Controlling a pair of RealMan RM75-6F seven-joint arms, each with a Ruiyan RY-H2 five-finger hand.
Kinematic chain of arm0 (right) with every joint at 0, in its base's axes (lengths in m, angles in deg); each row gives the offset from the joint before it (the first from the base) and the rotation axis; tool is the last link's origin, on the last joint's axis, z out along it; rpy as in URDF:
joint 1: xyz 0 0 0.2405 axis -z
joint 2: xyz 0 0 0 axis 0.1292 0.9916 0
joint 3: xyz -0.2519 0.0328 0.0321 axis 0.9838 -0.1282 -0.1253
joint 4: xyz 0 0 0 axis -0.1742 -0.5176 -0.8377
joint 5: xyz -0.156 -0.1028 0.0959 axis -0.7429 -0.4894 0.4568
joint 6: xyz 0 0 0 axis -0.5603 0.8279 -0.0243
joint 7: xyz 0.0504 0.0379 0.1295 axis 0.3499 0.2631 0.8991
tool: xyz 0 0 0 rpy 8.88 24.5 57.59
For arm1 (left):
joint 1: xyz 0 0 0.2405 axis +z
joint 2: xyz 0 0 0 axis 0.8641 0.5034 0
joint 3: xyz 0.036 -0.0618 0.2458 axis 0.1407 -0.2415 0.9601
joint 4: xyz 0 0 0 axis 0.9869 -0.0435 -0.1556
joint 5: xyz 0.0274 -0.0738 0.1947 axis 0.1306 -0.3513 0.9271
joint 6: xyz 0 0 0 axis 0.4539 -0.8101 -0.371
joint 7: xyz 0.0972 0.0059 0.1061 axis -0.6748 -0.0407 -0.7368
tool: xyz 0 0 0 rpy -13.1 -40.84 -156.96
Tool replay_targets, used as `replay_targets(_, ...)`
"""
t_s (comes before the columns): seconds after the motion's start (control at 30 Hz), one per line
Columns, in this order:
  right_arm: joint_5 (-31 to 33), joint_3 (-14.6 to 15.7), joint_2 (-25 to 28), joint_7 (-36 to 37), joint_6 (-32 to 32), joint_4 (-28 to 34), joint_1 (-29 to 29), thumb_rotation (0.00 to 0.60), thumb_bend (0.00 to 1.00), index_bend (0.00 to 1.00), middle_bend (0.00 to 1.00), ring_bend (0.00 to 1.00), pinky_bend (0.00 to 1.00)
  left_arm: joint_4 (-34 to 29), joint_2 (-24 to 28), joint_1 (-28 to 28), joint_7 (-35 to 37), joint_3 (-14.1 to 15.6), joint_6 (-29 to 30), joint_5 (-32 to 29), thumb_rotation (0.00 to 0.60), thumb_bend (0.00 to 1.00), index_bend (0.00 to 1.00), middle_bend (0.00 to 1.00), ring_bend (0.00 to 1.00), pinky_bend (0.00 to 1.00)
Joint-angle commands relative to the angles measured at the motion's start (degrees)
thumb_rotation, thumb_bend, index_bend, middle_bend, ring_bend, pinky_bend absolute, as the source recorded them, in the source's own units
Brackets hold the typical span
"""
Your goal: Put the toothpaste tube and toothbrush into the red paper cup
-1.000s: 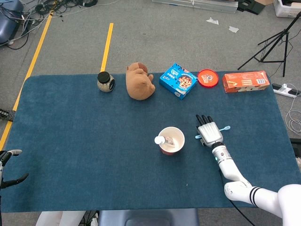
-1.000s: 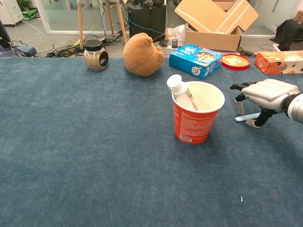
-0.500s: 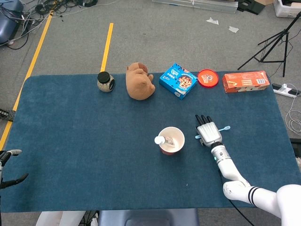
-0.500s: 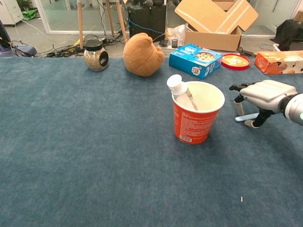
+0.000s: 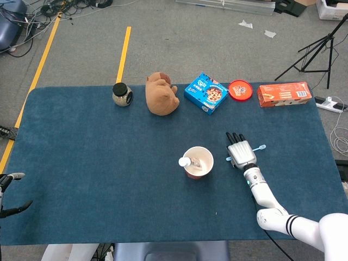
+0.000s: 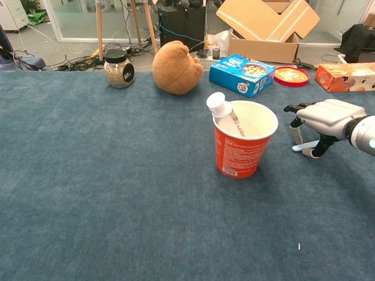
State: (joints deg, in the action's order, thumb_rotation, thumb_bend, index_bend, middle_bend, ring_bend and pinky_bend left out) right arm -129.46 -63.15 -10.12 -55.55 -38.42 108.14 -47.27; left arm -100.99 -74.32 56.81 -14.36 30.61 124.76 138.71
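The toothpaste tube [image 6: 225, 117] already stands in the red paper cup [image 6: 243, 146], leaning on the rim with its white cap up, so in my judgement the first half of the task is done. The toothbrush [image 5: 246, 153] is what is left: it lies flat on the blue surface [image 6: 117, 193], under the right hand [image 6: 325, 120], with its light blue ends showing on both sides of the hand in the head view. The fingers [image 6: 297, 124] are curved down around the handle and their tips seem to touch the surface, but I cannot tell if they grip the toothbrush already or only cage it. The cup is near, to the left of the fingers. The left hand [image 5: 12, 193] is at the edge of the head view, away from the things; I cannot tell its state. What remains is to lift the brush and drop it in the cup
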Motion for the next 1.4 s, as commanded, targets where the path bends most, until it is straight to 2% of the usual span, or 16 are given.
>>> replay_targets(0.03,0.10,-0.11,-0.02,-0.07,-0.03,0.01,0.01,0.600,0.25,0.54,0.03,0.00,0.13,0.01,-0.01,-0.01,-0.01,-0.03,0.00,-0.03,0.600,0.00,0.29,0.36,0.26,0.31)
replay_targets(0.7,-0.85,-1.07,2.07,2.27,1.85,3.00,1.39,0.600,0.26,0.59,0.05,0.00,0.13,0.09,-0.12,-0.10,-0.38,-0.01,-0.23,-0.13,0.600,0.00,0.29,0.36,0.26,0.31)
replay_targets(1.4,-1.93,-4.40,8.94,3.45,6.79,15.37,1.67,0.600,0.27,0.59,0.05,0.00,0.13,0.11,-0.21,-0.19,-0.61,-0.01,-0.40,-0.23,0.600,0.00,0.29,0.36,0.26,0.31)
